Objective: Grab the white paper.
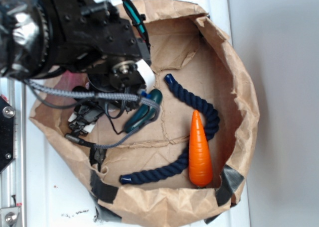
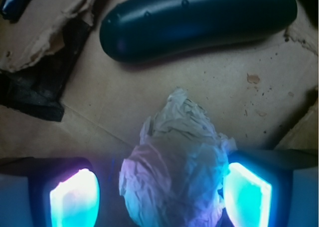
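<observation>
In the wrist view the white paper [image 2: 174, 172], a crumpled off-white wad, lies on the brown bag floor between my two glowing fingers. My gripper [image 2: 160, 194] is open around it. The right pad [image 2: 246, 192] is at the wad's edge, while a small gap separates the left pad [image 2: 75, 197] from it. Just beyond the wad lies the dark green cucumber toy [image 2: 199, 20]. In the exterior view my black arm [image 1: 99, 33] reaches into the bag and hides the paper and the fingers. There the cucumber [image 1: 144, 112] shows beside the arm.
Everything sits inside a large brown paper bag [image 1: 244, 102] with raised walls. A navy rope [image 1: 199, 107] curves across its floor and an orange carrot toy [image 1: 200, 152] lies at the right. Black tape [image 2: 35, 92] and a torn flap sit to the gripper's left.
</observation>
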Controlling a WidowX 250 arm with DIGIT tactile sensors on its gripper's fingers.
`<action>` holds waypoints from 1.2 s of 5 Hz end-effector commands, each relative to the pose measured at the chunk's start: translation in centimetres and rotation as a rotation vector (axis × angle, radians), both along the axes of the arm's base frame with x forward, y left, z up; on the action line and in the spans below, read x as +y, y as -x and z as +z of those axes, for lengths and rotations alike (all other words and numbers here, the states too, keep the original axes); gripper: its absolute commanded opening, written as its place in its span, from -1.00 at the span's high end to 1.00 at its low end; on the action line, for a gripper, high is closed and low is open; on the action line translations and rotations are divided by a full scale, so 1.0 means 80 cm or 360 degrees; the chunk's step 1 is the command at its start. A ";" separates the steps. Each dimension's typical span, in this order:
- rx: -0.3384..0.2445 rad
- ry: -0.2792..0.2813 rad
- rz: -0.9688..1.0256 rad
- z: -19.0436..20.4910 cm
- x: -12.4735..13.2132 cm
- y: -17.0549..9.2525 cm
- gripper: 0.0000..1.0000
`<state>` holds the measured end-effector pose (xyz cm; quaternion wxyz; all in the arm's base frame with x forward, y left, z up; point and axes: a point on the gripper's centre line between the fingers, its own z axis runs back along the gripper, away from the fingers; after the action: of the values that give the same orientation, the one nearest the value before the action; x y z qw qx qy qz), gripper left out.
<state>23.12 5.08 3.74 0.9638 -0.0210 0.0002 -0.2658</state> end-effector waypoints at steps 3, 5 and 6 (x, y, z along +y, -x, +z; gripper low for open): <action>-0.0055 -0.0087 0.0053 -0.002 -0.013 -0.020 1.00; -0.0039 -0.0035 0.0059 0.050 -0.015 -0.025 1.00; -0.0073 -0.0086 0.0183 0.080 -0.024 -0.035 1.00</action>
<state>25.10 3.80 8.36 0.9781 -0.0019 0.0189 -0.2073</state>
